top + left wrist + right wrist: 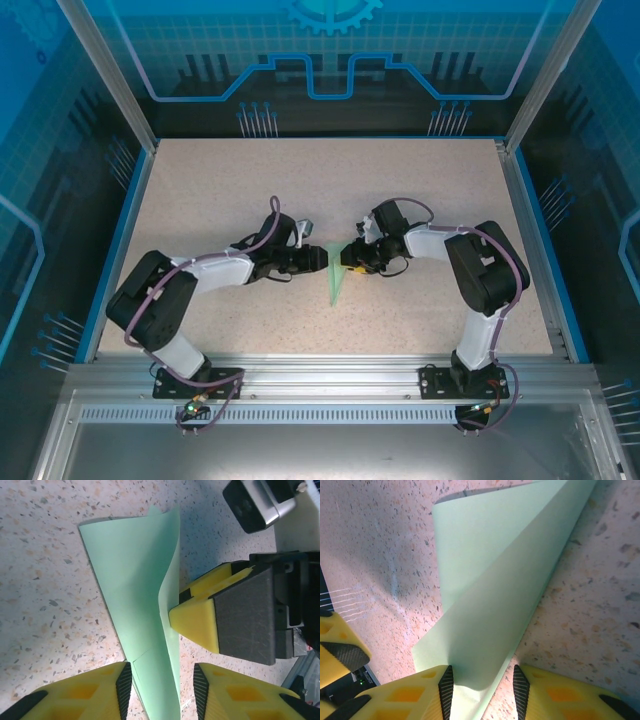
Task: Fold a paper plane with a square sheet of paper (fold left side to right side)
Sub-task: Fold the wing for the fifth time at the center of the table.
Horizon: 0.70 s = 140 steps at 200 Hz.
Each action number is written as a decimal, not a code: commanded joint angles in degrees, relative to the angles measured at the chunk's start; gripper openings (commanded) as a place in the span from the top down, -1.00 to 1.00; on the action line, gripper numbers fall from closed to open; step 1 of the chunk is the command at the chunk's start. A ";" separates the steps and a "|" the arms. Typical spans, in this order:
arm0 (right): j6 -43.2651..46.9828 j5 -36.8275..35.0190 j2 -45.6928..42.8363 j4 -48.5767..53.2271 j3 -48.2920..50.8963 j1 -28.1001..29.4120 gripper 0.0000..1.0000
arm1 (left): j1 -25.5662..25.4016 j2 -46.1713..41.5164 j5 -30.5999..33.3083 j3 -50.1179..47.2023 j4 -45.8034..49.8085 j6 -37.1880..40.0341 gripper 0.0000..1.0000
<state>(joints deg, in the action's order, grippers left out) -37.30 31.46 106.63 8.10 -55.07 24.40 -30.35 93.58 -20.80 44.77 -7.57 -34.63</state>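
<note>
The square sheet of paper (pixel 335 283) is pale mint green and folded into a narrow pointed strip at the middle of the table. Both grippers meet over it, tip to tip. My left gripper (pixel 322 260) comes from the left and stands open. In the left wrist view the paper (pixel 135 580) runs between its pads (pixel 123 687), with a gap on the right side. One long flap curls upward against the right gripper's yellow fingers (pixel 197 622). My right gripper (pixel 346 259) is open too, straddling the paper (pixel 500 580), with bare table beside its right pad (pixel 520 690).
The speckled beige table (pixel 250 190) has a raised blue rim (pixel 120 240) on the left, back and right. An aluminium rail (pixel 330 375) carrying the arm bases runs along the near edge. Both arms lie bent low across the near half.
</note>
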 commanded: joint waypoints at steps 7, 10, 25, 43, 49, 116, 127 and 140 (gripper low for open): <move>1.68 -1.94 2.58 1.47 -0.42 1.74 0.21 | 0.14 4.17 -4.58 3.67 -0.16 -1.14 0.23; 1.68 -1.93 2.47 1.48 -0.43 1.71 0.21 | 0.15 4.56 -4.86 3.96 -0.43 -1.19 0.23; 1.88 -1.93 2.42 1.74 -0.46 1.70 0.21 | 0.18 6.26 -6.05 4.74 -1.69 -1.86 0.25; 2.05 -2.03 2.38 2.29 -0.64 1.74 0.20 | 0.19 7.95 -6.33 5.79 -1.83 -1.78 0.26; 2.19 -2.02 2.42 2.46 -0.72 1.70 0.20 | 0.16 8.34 -6.28 6.09 -1.72 -1.67 0.27; 2.32 -1.68 2.64 2.60 -0.83 1.68 0.21 | 0.29 12.01 -6.46 8.93 -0.95 -1.57 0.37; 2.32 -1.68 2.63 2.60 -0.92 1.70 0.20 | 0.26 12.24 -6.39 8.97 -0.96 -1.58 0.40; 2.34 -1.60 2.62 2.54 -0.92 1.78 0.21 | 0.25 12.33 -6.00 9.01 -0.61 -1.32 0.43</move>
<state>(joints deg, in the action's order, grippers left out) -36.21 31.46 106.85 9.08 -55.64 24.47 -30.37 104.97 -25.41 52.21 -8.45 -36.10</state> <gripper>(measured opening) 0.397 0.297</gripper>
